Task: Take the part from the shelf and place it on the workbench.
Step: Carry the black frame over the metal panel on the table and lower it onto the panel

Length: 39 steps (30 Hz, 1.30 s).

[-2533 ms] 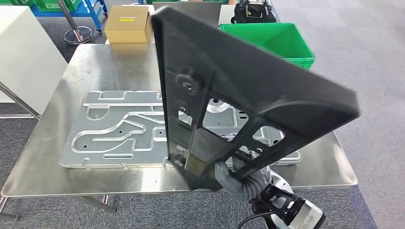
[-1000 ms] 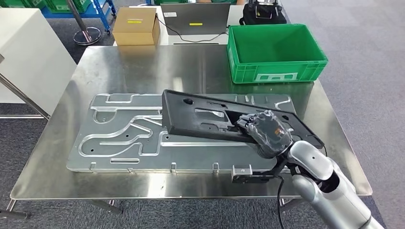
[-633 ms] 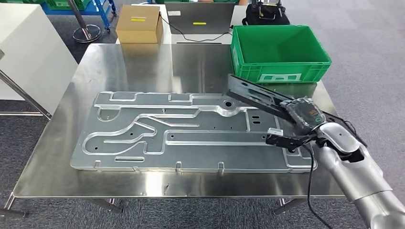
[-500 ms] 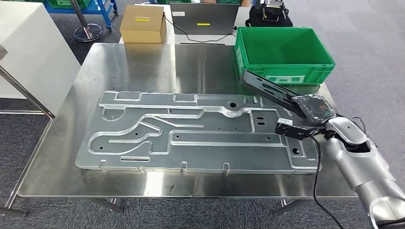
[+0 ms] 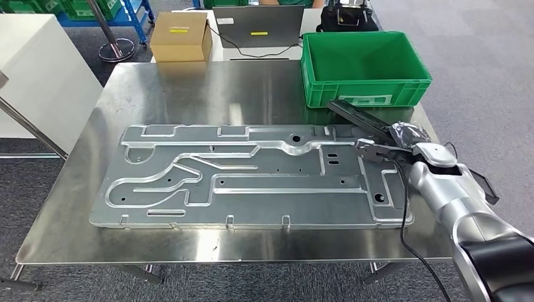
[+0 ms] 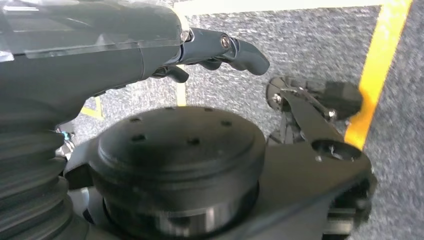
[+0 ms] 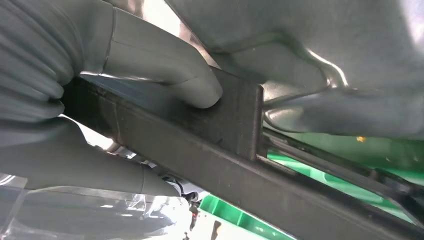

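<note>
My right hand (image 5: 408, 135) is clamped on the black part (image 5: 360, 117), thumb pressed to its edge, holding it tilted over the bench (image 5: 189, 88) by the green bin (image 5: 362, 66), beyond the plate (image 5: 252, 176). Left hand (image 6: 150, 45) hangs with nothing in it, fingers loose.

- Your right hand (image 5: 408, 134) grips the black part (image 5: 360, 117), and the hand and forearm hide the part's middle in the head view.
- In the right wrist view the part (image 7: 210, 150) runs off the picture's edge; you can't tell its full outline.
- The green bin (image 7: 320, 175) shows there as slivers behind the part.
- The left hand (image 6: 150, 45) is cut off at the picture's edge, but its fingers (image 6: 235, 50) show, open and holding nothing.
</note>
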Each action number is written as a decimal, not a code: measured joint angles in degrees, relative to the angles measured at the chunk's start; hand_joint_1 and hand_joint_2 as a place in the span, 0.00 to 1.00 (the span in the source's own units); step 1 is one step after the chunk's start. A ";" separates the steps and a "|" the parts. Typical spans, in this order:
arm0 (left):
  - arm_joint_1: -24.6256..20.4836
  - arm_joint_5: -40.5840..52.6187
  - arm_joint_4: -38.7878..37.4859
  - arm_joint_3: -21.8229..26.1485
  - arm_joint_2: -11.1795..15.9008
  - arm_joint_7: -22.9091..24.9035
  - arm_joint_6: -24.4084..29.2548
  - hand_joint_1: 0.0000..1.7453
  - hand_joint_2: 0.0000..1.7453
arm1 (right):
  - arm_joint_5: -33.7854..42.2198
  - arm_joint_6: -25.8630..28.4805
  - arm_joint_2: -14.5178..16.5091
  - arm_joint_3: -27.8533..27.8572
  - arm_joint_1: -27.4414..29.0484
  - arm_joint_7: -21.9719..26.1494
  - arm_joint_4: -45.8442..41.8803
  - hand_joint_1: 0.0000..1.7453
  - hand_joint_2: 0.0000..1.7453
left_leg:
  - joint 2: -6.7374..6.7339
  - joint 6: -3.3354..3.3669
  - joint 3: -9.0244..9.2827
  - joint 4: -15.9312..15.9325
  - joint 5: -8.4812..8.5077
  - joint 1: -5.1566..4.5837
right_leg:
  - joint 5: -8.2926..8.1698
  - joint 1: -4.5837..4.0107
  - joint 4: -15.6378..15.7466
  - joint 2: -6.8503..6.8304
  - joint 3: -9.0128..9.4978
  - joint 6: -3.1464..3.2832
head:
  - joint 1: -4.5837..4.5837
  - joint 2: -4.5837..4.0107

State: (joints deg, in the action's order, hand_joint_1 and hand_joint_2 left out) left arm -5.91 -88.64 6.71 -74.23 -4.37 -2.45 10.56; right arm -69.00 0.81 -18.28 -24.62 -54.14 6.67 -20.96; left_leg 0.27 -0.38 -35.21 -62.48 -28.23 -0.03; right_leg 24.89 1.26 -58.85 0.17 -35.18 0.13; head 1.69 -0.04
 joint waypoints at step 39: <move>-1.21 1.05 0.46 -1.89 -1.11 2.21 1.22 0.00 1.00 | -10.33 0.00 21.89 -13.30 -5.11 -0.06 6.19 1.00 1.00 | -1.14 0.26 2.45 0.70 0.33 0.42 | -0.41 -1.19 0.23 1.03 0.52 1.25 | -0.22 0.00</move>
State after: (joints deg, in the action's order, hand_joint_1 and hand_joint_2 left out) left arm -7.12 -87.59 7.17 -76.12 -5.49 -0.24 11.78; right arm -79.33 0.80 3.61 -37.92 -59.25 6.62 -14.77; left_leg -0.87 -0.12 -32.76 -61.78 -27.91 0.39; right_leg 24.48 0.07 -58.62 1.21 -34.65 1.39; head 1.47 -0.04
